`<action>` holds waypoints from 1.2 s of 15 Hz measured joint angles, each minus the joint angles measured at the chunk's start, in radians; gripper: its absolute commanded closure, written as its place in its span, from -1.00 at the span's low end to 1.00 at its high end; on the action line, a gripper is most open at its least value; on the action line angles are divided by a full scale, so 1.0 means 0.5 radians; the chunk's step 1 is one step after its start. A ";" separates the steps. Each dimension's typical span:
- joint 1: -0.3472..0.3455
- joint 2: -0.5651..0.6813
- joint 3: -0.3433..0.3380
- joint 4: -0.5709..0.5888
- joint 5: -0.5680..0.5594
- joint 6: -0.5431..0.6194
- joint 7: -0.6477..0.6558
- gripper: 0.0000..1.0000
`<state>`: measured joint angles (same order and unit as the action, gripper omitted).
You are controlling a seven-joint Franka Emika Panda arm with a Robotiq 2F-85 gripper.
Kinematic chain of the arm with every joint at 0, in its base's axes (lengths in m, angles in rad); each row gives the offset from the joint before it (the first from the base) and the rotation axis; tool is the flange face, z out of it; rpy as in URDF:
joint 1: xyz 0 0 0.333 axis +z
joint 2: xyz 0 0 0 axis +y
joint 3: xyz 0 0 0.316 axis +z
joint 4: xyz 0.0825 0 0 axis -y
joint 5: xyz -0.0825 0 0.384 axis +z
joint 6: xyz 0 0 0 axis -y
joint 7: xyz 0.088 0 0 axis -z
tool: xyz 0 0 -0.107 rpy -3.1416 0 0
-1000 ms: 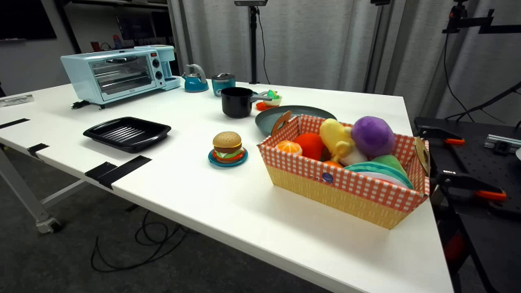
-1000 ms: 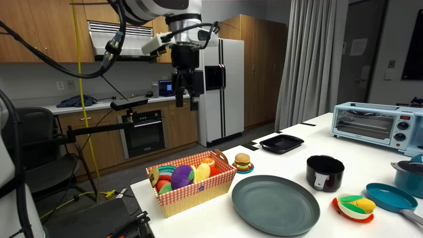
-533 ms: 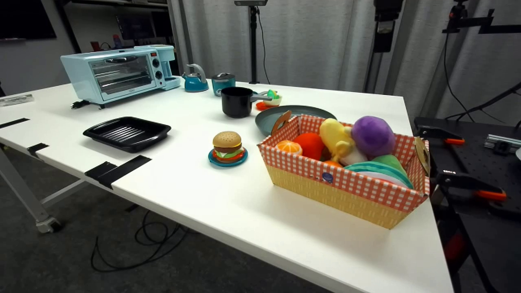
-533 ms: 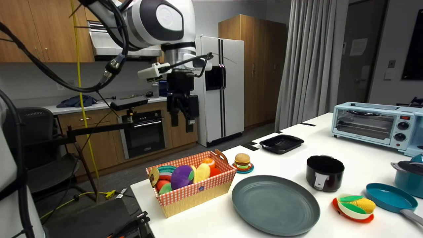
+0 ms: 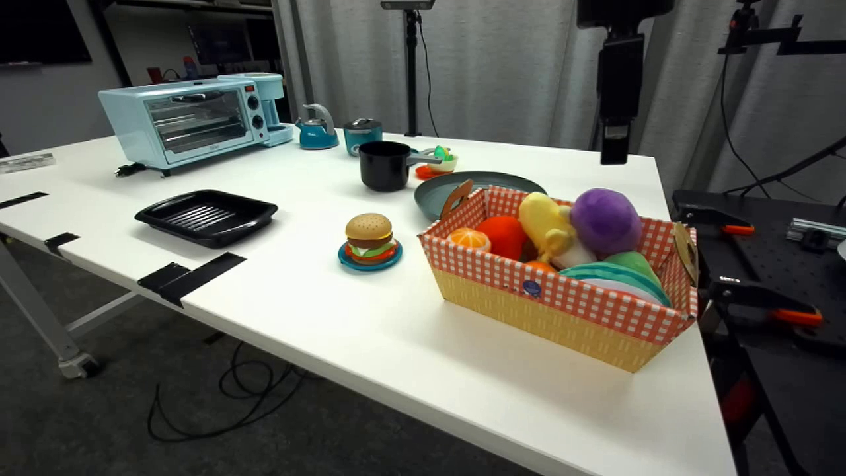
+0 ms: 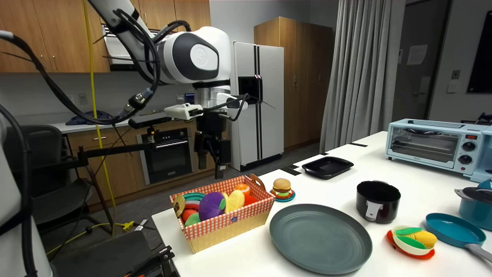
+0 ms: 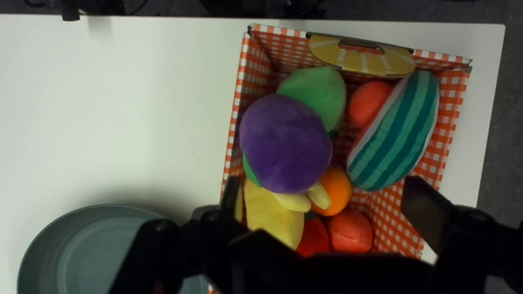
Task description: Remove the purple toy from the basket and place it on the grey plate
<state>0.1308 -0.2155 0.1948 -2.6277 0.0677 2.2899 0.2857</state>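
Okay, there it is, the roundish, matte purple plush toy (image 7: 286,141), sitting inside the rectangular tan basket (image 5: 529,314) with the red-and-white checkered lining, and it rides high among the other toys in both exterior views. From the wrist view it's snug by one long wall, partly covering a soft green toy (image 7: 320,87) on one flank and a pale yellow plush toy (image 7: 269,214) on the other. Over by the opposite wall lies a teal-striped watermelon-slice toy (image 7: 396,134), with a round orange toy (image 7: 338,190) between it and the purple one. And up above hangs the black two-fingered gripper (image 6: 211,168), pointing down, apart from the toys, its jaws standing wide, with toys showing between them in the wrist view. The white robot arm (image 6: 200,55) bends down to it in an exterior view. Just outside the basket, on that first wall's side, the round dark grey plate (image 6: 321,238) with its raised rim lies flat on the white table (image 5: 344,317). Further out, a toy hamburger (image 5: 369,237) sits on a small teal plate (image 5: 367,267), then comes a ridged black tray (image 5: 206,218). Past the grey plate stands a black pot (image 6: 377,202) with a grey handle, near a yellow toy corn cob (image 6: 424,239), and a light blue toaster oven (image 6: 424,146) stands well apart from the basket.
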 measured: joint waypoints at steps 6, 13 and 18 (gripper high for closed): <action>-0.006 0.194 -0.026 -0.003 0.000 0.121 0.000 -1.00; -0.017 0.396 -0.087 -0.003 -0.012 0.332 0.000 -0.92; -0.021 0.490 -0.142 0.002 -0.020 0.379 0.003 -0.05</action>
<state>0.1204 0.0295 0.1240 -2.6267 0.0577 2.4795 0.2873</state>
